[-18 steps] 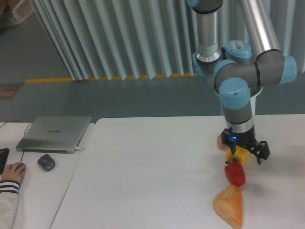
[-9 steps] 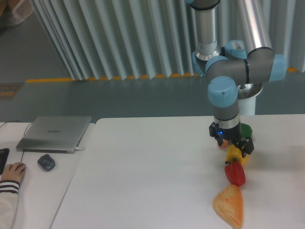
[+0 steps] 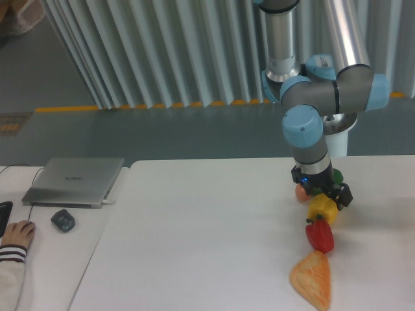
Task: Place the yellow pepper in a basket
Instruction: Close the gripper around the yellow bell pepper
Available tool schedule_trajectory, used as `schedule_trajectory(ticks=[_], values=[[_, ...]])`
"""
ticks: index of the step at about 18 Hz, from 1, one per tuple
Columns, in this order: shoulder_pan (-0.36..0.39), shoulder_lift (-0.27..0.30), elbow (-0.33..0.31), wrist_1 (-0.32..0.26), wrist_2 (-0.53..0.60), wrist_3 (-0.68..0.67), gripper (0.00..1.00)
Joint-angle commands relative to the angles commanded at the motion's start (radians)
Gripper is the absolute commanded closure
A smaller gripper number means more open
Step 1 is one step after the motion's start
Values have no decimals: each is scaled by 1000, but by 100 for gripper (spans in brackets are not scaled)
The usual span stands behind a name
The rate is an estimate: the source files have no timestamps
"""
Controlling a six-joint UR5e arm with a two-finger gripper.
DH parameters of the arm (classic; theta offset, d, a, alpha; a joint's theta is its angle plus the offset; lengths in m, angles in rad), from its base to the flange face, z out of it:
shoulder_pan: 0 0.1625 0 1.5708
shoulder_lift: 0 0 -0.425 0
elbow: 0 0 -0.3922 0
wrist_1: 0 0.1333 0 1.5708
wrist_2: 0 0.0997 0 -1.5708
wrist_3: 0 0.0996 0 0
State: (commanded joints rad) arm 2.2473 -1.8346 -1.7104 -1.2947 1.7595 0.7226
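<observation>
Since half a second ago the gripper point(image 3: 322, 196) has shifted slightly right and lower, now well above the yellow pepper point(image 3: 322, 211); a second ago it was further right with fingers spread just as wide.

Fixed camera: yellow pepper sits on the white tabletop point(image 3: 194, 240) at the right side, directly under the gripper, well below it, not touching; the fingers are open, not clamped on the pepper; red pepper point(image 3: 320, 236) just below the yellow one, touching it; green pepper point(image 3: 336, 175) peeks out behind the gripper; a small orange-pink item point(image 3: 301, 192) just left of the gripper, mostly hidden; an orange-yellow wedge-shaped item point(image 3: 311, 278) near the bottom edge, below the red pepper; laptop point(image 3: 74, 181) closed at far left, mouse point(image 3: 63, 220) in front of it; a person's hand point(image 3: 17, 233) at the left edge.
</observation>
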Motion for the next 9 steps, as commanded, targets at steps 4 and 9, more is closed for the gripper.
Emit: schedule_trajectory(ticks=[4, 9], values=[[-12, -14, -18, 5, -8, -6, 0], [-18, -20, -29, 9, 0, -6, 0]])
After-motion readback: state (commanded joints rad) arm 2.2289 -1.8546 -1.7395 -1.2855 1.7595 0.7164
